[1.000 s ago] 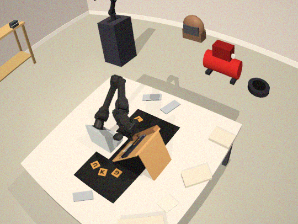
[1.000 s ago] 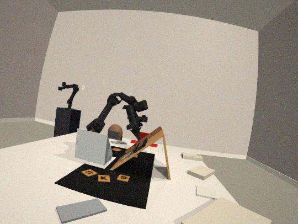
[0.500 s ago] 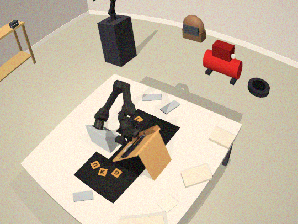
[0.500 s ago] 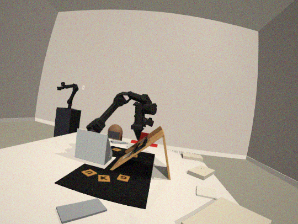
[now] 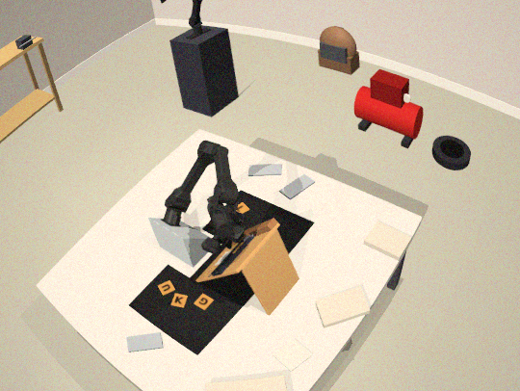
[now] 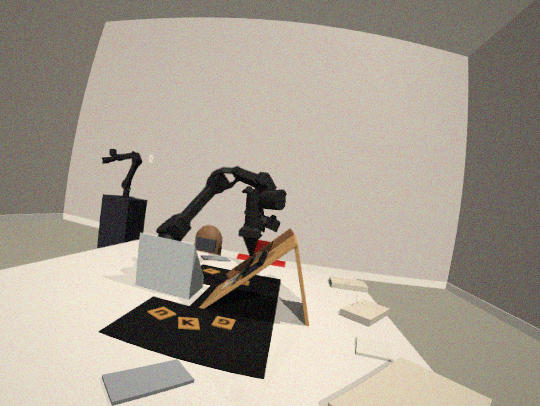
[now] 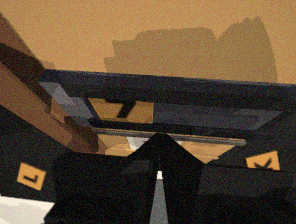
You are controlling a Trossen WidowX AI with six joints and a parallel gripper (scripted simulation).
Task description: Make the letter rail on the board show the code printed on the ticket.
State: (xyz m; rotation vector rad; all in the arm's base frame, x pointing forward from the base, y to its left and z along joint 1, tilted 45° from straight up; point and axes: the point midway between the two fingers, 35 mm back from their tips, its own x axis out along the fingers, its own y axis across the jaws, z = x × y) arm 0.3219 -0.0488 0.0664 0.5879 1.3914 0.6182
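On a white counter (image 5: 120, 250) in a grey-floored room, the gripper (image 7: 159, 165), pinched closed and empty, faces the board (image 5: 270, 270).

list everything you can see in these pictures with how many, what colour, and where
Letter tiles: three, orange, on black mat, front.
Tile: one, orange, mat behind board.
Tile: one, orange, in rail.
Board: one, tan, slanted, mid-counter.
Wedge block: one, grey, beside board.
Flat slabs: several, grey and cream, around counter.
Compressor: one, red, floor.
Tyre: one, black, floor.
Pedestal: one, dark, floor.
Arms: two, black; one on pedestal, the other's pincer shut, empty, at rail.
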